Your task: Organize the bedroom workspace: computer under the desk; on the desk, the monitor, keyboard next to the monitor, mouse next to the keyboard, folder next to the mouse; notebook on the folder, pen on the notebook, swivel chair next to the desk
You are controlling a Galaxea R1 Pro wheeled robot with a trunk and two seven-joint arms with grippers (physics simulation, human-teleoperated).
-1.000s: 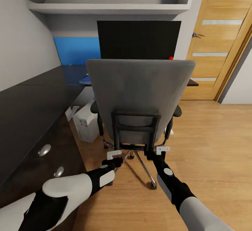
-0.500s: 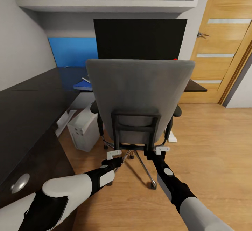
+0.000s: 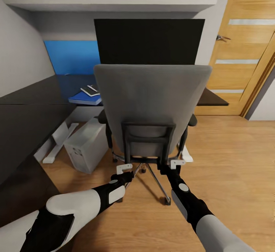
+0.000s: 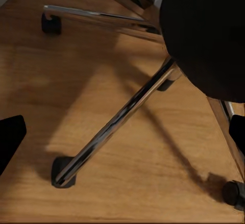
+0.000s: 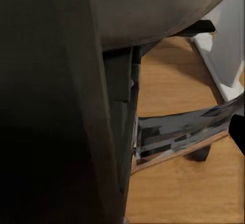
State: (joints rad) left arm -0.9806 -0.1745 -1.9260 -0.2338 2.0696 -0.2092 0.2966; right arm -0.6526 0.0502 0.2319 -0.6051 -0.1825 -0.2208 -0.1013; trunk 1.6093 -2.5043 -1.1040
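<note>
Pushing the swivel chair toward the bench, the robot has rolled closer over the last second: monitor looms larger, and the blue folder (notebook apparently on top) now shows. Left gripper and right gripper sit at the backrest bracket, whether clamped cannot be told. The computer stands under the bench, so only docking the chair seems left.

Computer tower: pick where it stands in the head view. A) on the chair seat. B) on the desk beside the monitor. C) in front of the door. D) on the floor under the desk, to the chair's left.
D: the light grey computer tower stands on the wood floor below the black desk, just left of the grey swivel chair.
</note>
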